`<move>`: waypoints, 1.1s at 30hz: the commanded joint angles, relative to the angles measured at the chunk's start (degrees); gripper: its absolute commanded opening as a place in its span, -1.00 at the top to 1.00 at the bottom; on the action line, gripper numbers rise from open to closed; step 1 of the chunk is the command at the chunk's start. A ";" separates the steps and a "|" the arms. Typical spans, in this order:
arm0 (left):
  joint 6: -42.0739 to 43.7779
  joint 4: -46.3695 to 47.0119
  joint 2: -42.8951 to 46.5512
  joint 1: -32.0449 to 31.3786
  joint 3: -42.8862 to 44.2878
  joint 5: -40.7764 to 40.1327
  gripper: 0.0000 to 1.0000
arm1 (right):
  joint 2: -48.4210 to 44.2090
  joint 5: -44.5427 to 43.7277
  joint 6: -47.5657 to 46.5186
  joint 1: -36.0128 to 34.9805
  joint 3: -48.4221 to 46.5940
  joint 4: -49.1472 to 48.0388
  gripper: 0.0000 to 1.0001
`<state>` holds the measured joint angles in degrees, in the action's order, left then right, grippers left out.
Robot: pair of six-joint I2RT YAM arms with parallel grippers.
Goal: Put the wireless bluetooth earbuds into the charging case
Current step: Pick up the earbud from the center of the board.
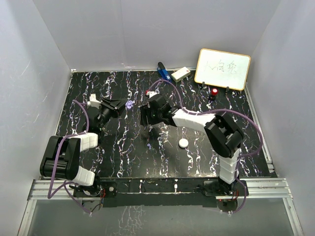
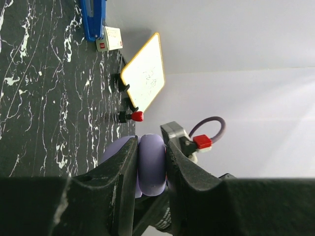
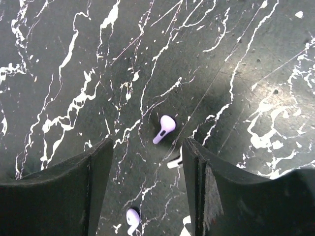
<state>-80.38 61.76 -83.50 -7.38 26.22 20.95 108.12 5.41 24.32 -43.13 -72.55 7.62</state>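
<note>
Surface [image 3: 59, 59] black, white-veined marble-look finish with faint sheen; earbuds [image 3: 164, 129] smooth glossy lilac plastic; case [image 2: 151, 167] smooth satin lilac plastic; left hand [image 2: 150, 142] matt black plastic.

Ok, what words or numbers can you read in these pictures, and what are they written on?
Whiteboard: dark handwritten marks, too blurred to read.
White box: a small red label, too small to read.
No other writing shows in any view, so nothing can be quoted.
</note>
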 commanded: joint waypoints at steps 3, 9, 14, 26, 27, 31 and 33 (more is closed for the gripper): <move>-2.66 5.87 2.04 2.02 -1.07 2.34 1.00 | 3.56 -4.61 3.14 -1.78 -7.98 5.47 -0.04; -2.96 6.49 1.64 2.62 -1.45 3.12 1.00 | 5.62 -5.71 4.48 -1.94 -9.98 8.26 0.04; -3.45 6.97 1.09 2.88 -1.88 3.32 1.00 | 6.70 -5.73 5.35 -1.95 -10.54 9.21 0.11; -4.37 10.16 -0.18 2.98 -2.51 3.57 1.00 | 8.62 -5.02 6.08 -1.95 -11.55 10.15 0.21; -4.43 10.45 -0.32 2.98 -2.49 3.62 1.00 | 8.77 -5.01 6.17 -2.00 -11.56 10.22 0.22; -4.80 11.03 -0.76 2.98 -2.64 3.66 1.00 | 9.65 -4.73 6.39 -1.95 -12.10 10.37 0.28; -5.02 11.48 -1.01 2.98 -2.79 3.66 1.00 | 10.08 -4.70 6.49 -1.96 -12.34 10.52 0.29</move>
<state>-84.97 69.82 -84.31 -4.67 23.86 23.59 117.25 1.06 30.09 -44.99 -82.17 19.09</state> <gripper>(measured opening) 0.245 0.364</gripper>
